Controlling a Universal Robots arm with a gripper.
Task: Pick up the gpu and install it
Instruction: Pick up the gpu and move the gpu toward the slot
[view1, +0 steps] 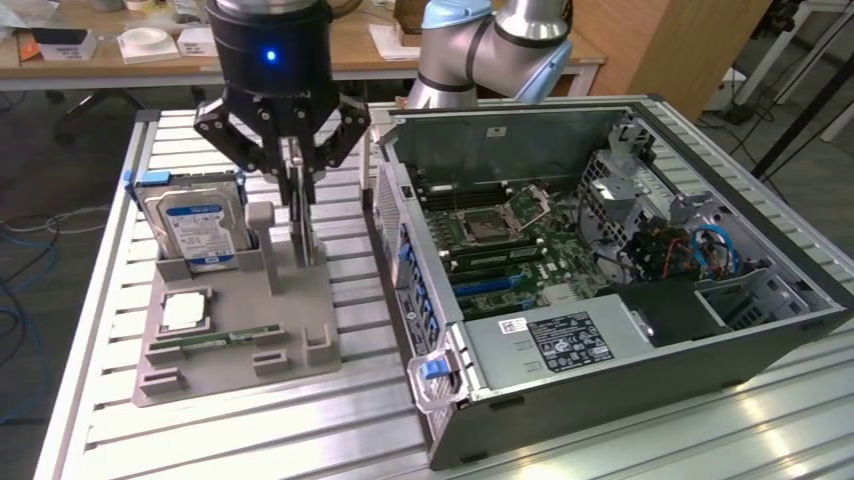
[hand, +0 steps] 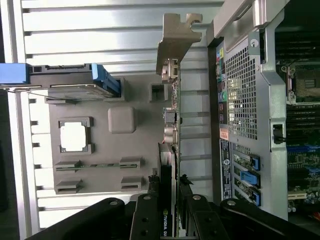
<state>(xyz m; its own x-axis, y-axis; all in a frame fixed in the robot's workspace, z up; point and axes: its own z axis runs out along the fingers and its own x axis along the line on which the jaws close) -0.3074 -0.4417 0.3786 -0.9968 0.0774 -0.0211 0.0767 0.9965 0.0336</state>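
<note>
Has the gpu (view1: 306, 235) pinched in the gripper (view1: 300, 190), with fingers pressed against the two flat faces near the upper edge. Hangs upright and edge-on over the grey holder tray (view1: 300, 300), near the hard drive (view1: 194, 225) standing in that tray towards the exterior view's left, and just beside the open computer case (view1: 627, 370) towards the exterior view's right (cannot tell whether the lower edge hangs clear of the tray or sits in one of its slots). Shows, from the wrist, a silver end bracket (hand: 176, 40) at the far end of the card and the black cooler (hand: 164, 210) down between the fingers. Looks light for its size and stiff along its length, yet probably fragile: thin board, small soldered parts, exposed connector edge. Likely smooth and a little slippery on the cooler's plastic, so best gripped squarely across cooler and board back, towards the middle of the length, to limit swinging. Better not squeezed on the bare board edge or carried by the bracket, which is thin metal and probably apt to bend.
</note>
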